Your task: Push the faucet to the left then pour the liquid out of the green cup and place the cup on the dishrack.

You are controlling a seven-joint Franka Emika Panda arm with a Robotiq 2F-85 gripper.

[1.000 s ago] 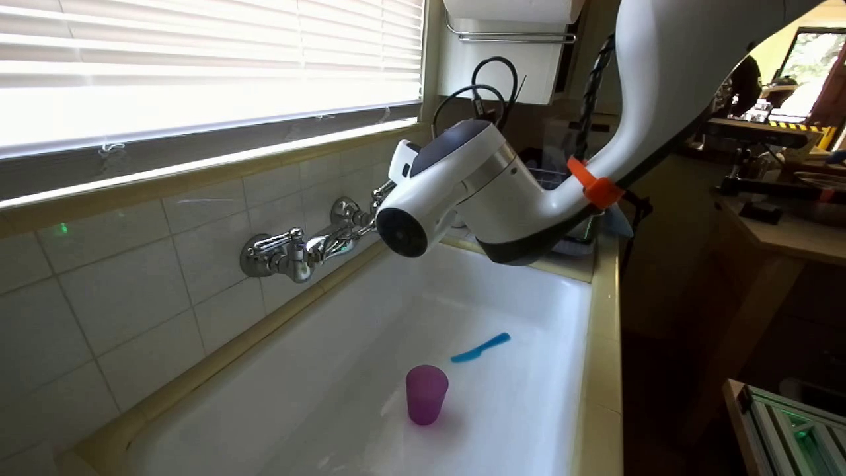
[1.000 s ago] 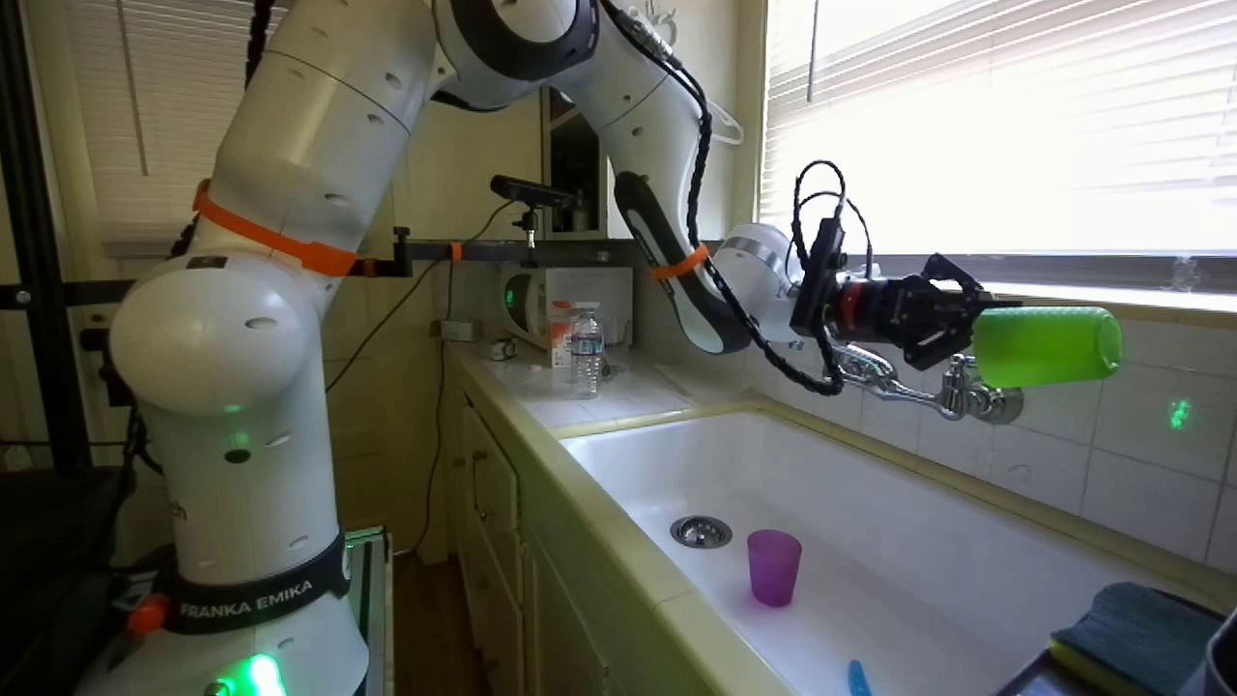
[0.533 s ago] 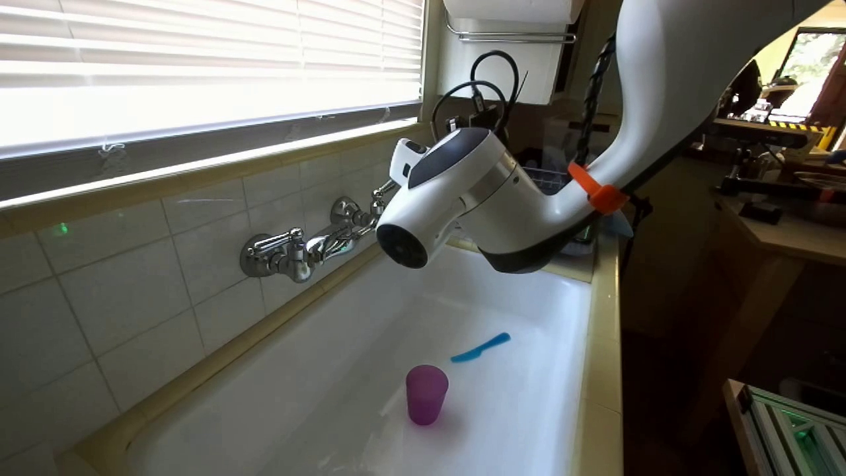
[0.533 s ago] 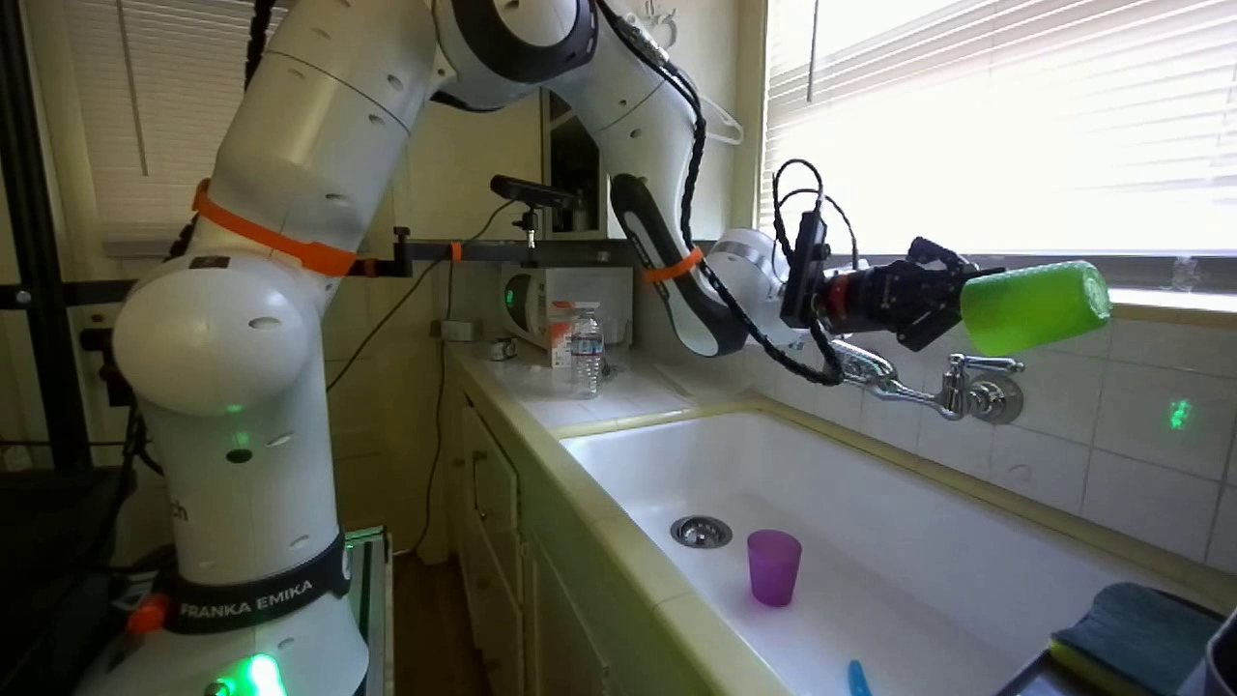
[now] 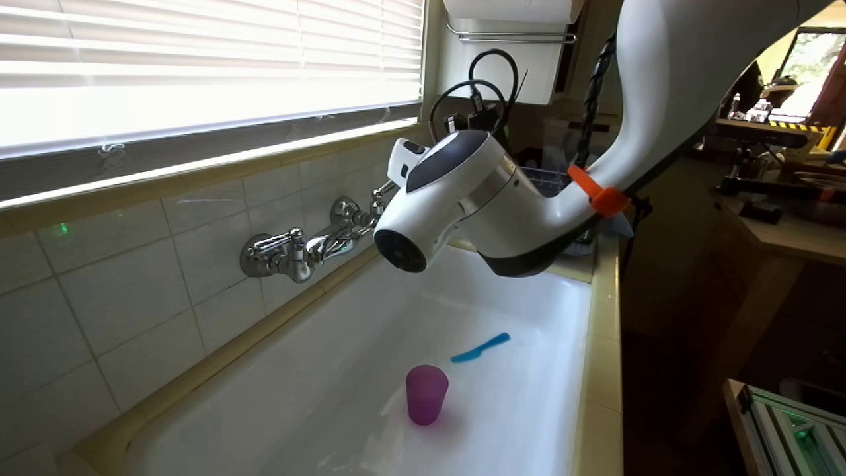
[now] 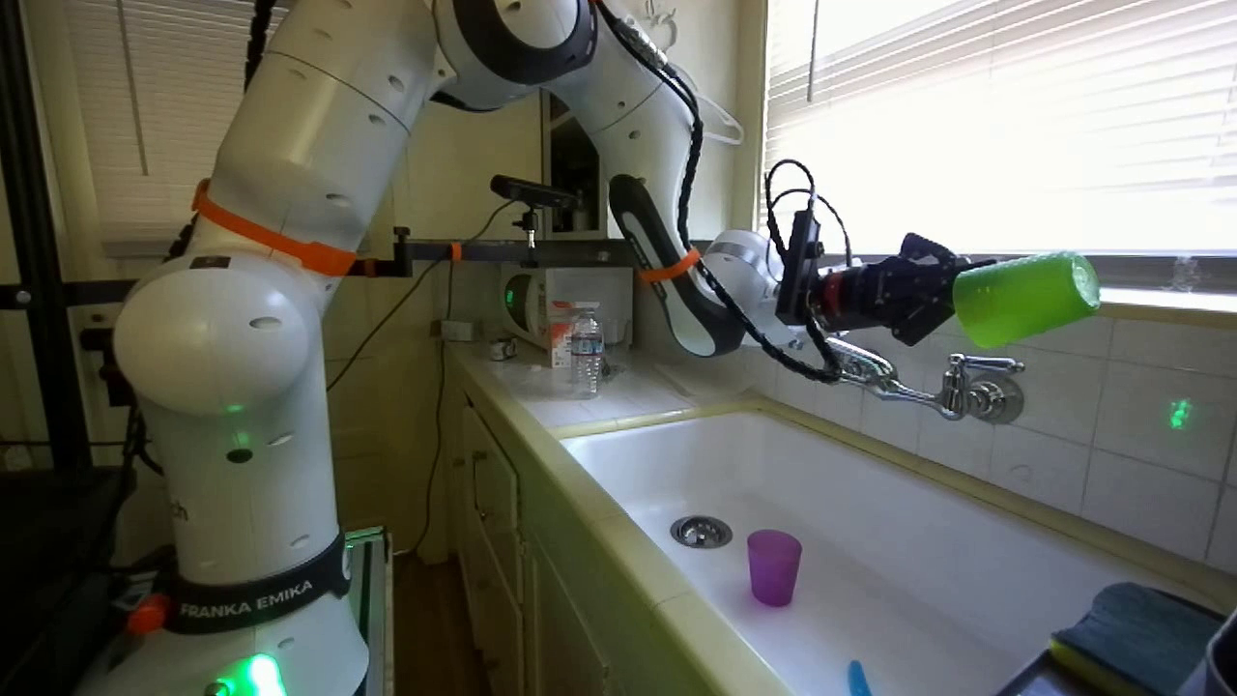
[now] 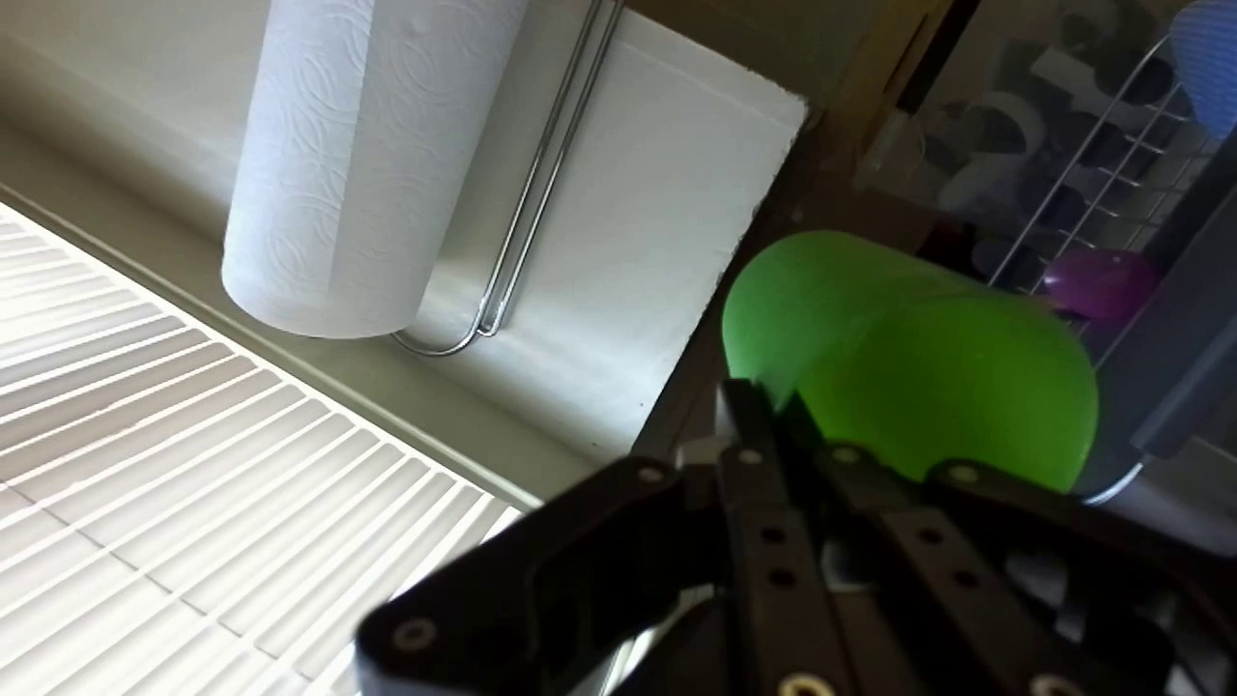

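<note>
The green cup (image 6: pixel 1026 298) is held on its side above the sink in an exterior view, with its far end raised. My gripper (image 6: pixel 959 278) is shut on the cup's wall at the nearer, wider end. In the wrist view the fingertips (image 7: pixel 773 394) pinch the edge of the green cup (image 7: pixel 908 358). The chrome faucet (image 5: pixel 284 254) is on the tiled wall; it also shows below the cup in an exterior view (image 6: pixel 952 389), and the arm hides part of it. The grey dishrack (image 7: pixel 1174 338) shows at the right of the wrist view, and its wires (image 5: pixel 545 176) show behind the arm.
A purple cup (image 5: pixel 426 395) stands upright in the white sink (image 5: pixel 529 410), with a blue knife (image 5: pixel 481 348) near it. A paper towel roll (image 7: pixel 358 164) hangs beyond the gripper. A sponge (image 6: pixel 1140 628) lies at the sink's near corner. Window blinds (image 5: pixel 211 66) are above the faucet.
The gripper and green cup have tilted, the cup's far end rising, and have shifted slightly away from the wall handle. The wrist has lowered slightly. The faucet and purple cup have not moved.
</note>
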